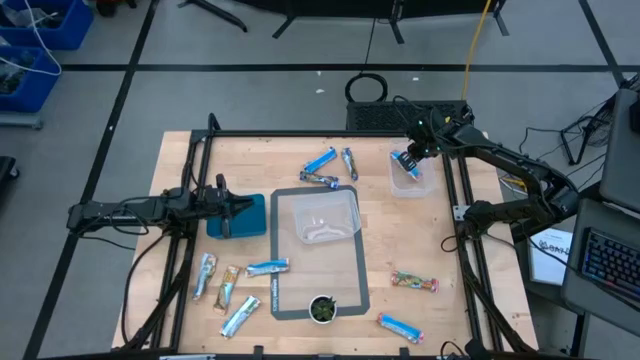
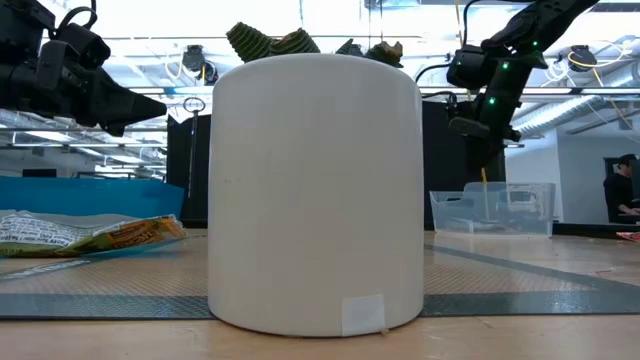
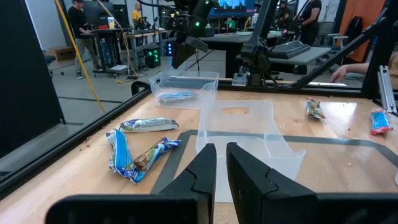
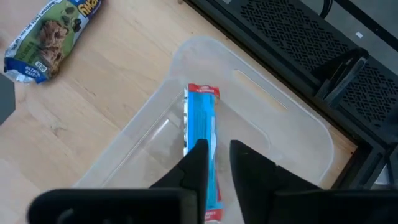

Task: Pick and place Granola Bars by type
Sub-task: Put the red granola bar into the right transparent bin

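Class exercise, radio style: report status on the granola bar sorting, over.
Right gripper over small clear bin, blue bar lying inside. Left gripper waiting near large clear bin. Other bars unsorted on the table. Nothing blocking.

We see our right pincer (image 1: 408, 160) reaching to the far right of the tabletop, fingers slightly parted and pointing down. Our left arm is held level above the table on the left side, its pincer (image 1: 228, 207) with fingers nearly together, pointing right.

Overhead looks straight down, low camera level — both wrists close
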Available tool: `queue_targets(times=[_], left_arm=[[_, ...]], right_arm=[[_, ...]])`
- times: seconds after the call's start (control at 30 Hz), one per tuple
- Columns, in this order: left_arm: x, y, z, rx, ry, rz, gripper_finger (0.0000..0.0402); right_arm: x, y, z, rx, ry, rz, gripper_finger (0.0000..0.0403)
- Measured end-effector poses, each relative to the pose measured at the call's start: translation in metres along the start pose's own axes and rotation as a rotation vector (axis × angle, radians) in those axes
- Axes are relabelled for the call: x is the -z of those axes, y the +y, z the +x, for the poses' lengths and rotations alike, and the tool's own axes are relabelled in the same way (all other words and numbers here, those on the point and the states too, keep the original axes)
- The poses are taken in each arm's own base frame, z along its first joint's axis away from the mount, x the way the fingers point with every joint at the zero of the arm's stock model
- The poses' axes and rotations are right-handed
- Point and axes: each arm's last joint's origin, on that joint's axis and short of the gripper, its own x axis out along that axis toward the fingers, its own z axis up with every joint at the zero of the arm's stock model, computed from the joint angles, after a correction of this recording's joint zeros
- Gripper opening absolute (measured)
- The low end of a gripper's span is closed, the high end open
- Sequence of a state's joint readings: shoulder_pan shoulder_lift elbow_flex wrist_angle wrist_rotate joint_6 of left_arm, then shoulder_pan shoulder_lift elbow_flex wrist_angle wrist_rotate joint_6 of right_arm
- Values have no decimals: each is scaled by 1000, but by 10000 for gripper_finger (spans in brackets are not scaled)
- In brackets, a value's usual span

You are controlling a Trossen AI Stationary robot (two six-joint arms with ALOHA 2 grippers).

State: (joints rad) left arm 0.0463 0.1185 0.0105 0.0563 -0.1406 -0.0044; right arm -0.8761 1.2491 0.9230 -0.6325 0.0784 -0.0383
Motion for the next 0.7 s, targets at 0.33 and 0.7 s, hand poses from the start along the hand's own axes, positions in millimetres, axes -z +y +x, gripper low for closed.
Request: queue_targets(times=[0.33,0.7], left_arm=[[0,0,0,0,0,0,42],[0,0,0,0,0,0,42]], right_arm=[[-5,5,-1,-167,-55,35,107],[-21,40,-12,-690,-214,-55,101]])
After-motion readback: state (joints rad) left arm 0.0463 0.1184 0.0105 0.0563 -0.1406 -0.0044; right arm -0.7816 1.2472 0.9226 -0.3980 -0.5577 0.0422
